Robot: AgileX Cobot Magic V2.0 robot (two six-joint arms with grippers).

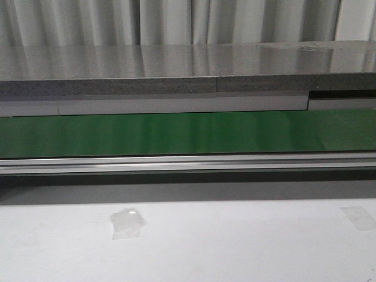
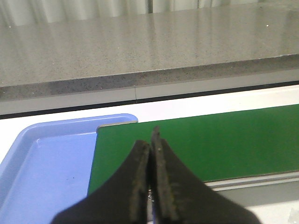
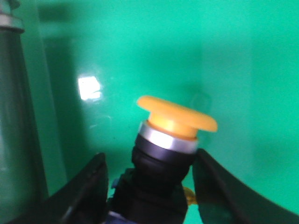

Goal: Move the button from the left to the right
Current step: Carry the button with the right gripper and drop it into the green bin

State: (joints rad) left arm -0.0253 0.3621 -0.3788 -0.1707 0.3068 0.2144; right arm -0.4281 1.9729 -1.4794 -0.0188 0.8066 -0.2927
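A: Reporting right gripper (image 3: 149, 177): its fingers stand apart on either side of the button (image 3: 170, 140), which sits on a green surface (image 3: 233, 56).

B: Left gripper (image 2: 152, 149): fingers pressed together, holding nothing, above the green belt beside the blue tray (image 2: 42, 163).

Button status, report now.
Left gripper jaws shut, empty, over the green belt beside the blue tray. Right gripper jaws straddle the button; contact unclear. Nothing blocking in view.
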